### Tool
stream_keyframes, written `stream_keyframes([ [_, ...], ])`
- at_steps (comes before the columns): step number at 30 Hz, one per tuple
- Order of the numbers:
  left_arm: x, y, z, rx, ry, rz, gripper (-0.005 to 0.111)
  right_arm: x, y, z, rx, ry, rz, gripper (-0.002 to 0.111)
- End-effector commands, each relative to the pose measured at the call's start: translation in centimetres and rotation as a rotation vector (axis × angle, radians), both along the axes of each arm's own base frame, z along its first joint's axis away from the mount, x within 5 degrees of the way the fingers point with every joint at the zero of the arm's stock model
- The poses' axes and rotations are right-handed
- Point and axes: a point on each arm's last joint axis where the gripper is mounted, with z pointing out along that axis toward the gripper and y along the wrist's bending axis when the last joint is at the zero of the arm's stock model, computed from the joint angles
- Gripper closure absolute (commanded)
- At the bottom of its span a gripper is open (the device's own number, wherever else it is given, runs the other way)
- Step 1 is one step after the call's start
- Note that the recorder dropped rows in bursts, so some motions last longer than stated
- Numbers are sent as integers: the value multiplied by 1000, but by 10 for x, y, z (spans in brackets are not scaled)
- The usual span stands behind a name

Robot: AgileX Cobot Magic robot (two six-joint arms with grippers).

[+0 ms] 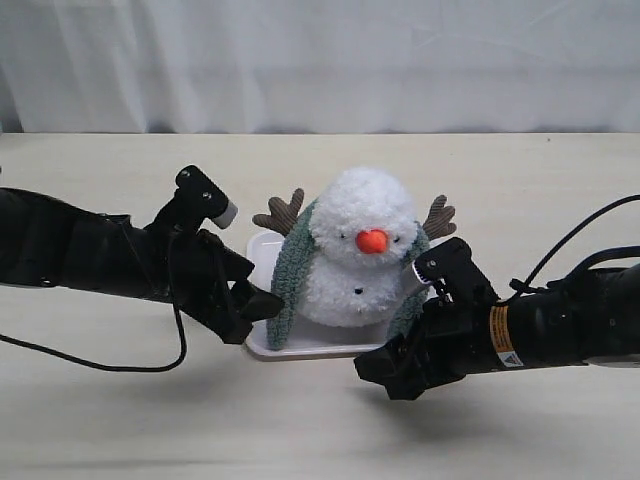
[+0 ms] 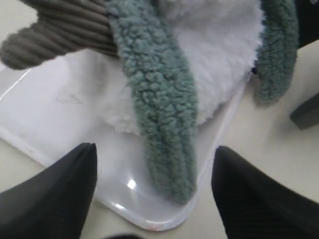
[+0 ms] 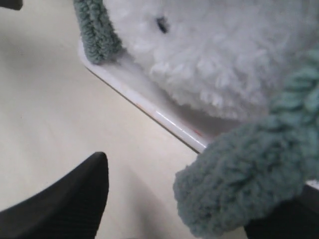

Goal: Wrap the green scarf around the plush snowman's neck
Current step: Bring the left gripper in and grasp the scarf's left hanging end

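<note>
The plush snowman stands upright on a white tray. The green scarf lies behind the snowman's neck, and its two ends hang down the sides; the front of the neck is bare white pile. My left gripper is open beside the left scarf end, which rests on the tray between the fingers without touching them. My right gripper is open low at the tray's front right. The right scarf end hangs against one finger and hides its tip; the other finger stands clear.
The snowman's brown twig arms stick out at both sides. A pale tabletop surrounds the tray, with a white curtain behind. A black cable trails from the left arm.
</note>
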Motion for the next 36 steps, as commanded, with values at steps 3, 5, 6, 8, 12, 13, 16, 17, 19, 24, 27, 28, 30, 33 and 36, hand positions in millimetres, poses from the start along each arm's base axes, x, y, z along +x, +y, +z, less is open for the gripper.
stream_keyframes([
  [3,7,-7,-11,-20,12,-39,45,2,0,1,2,-12,5,43],
  [5,11,-7,-11,-3,2,-26,45,2,0,1,2,-12,5,43],
  [6,13,-6,-12,15,-2,-13,45,2,0,1,2,-12,5,43],
  [8,13,-5,-14,22,0,-9,45,2,0,1,2,-12,5,43],
  [12,12,-7,-21,12,27,-23,43,2,0,1,2,-12,5,43],
  [13,12,-7,-23,13,32,-24,40,2,0,1,2,-12,5,43],
  [16,12,-7,-28,20,45,-22,22,2,0,1,2,-12,5,43],
  [17,12,-7,-29,21,47,-22,14,2,0,1,2,-12,5,43],
  [19,12,-7,-29,21,48,-22,4,2,0,1,1,-13,7,43],
  [24,10,-11,-26,-31,57,-57,2,2,0,1,-2,-18,12,43],
  [27,9,-15,-24,-73,65,-85,2,2,0,1,-2,-18,12,43],
  [28,9,-16,-26,-85,74,-94,2,2,0,1,-2,-18,12,43],
  [30,11,-13,-32,-38,74,-65,2,2,0,1,-2,-18,12,43],
  [33,18,-7,-34,38,50,-11,2,2,0,1,-2,-18,12,43],
  [36,9,-18,-25,-108,78,-109,2,2,0,1,-2,-18,12,43],
])
